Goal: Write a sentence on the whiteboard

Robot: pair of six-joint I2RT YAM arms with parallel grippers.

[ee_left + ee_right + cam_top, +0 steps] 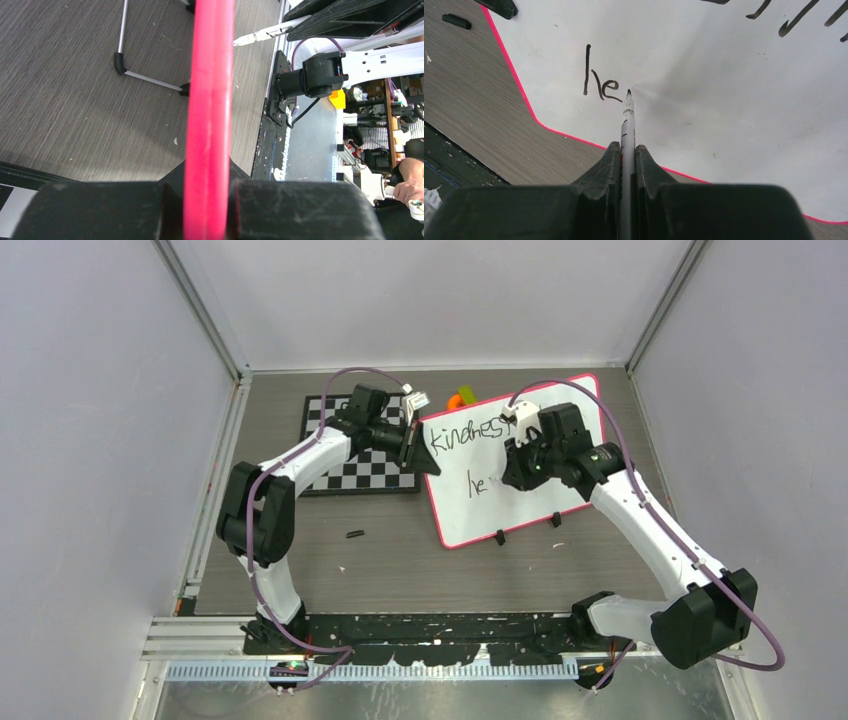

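Observation:
The whiteboard (560, 455) lies tilted on the table, white with a pink-red frame (209, 100) and two black clips on its near edge. Black marker words read "kindnes" (465, 433) on the upper line and "he" (599, 82) on the lower line. My left gripper (418, 452) is shut on the board's left frame edge. My right gripper (626, 155) is shut on a white marker (627, 122); its black tip touches the board just right of the "e". The arm hides the rest of the upper line in the top view.
A black-and-white checkerboard (380, 472) lies left of the board under the left arm. An orange and green object (461, 398) sits behind the board. A small black cap-like piece (354, 534) lies on the table at the near left. Grey walls close in three sides.

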